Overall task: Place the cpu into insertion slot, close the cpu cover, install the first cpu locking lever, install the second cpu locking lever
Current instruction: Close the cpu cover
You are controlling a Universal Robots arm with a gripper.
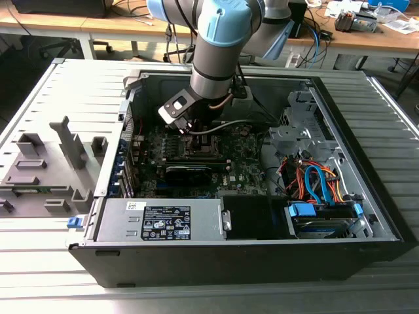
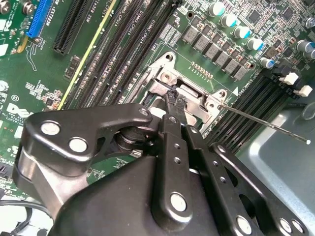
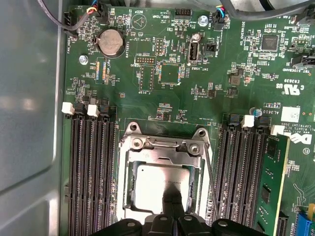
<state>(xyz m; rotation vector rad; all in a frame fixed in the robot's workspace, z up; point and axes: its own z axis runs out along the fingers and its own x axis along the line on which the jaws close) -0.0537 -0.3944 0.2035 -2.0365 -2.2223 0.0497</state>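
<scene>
and here's the arm (image 1: 211,72), grey tube and pale blue joints, dropping into the open computer case (image 1: 366,216) at about eleven o'clock from the case's middle in the exterior view. a boxy grey power supply (image 1: 163,221) sits at seven o'clock, and a tangle of blue and orange cables (image 1: 315,183) at four.

in the first wrist view, the cpu (image 3: 160,189), a flat square with a dull silvery top, lies in the insertion slot (image 3: 195,184), whose dark edge peeks out beside it. the cpu cover (image 3: 165,152), a thin bright metal frame with a square window, looks to be lying down around the chip. the green motherboard (image 3: 167,113) borders it, with ribbed black memory slots (image 3: 91,177) on both sides.

the gripper (image 2: 173,101), matte black and riveted, has its narrow tips pinched together with nothing seen between them, right down at the chip's top. in the second wrist view a thin steel lever rod (image 2: 266,120) slants away from the socket over the black slots.
</scene>
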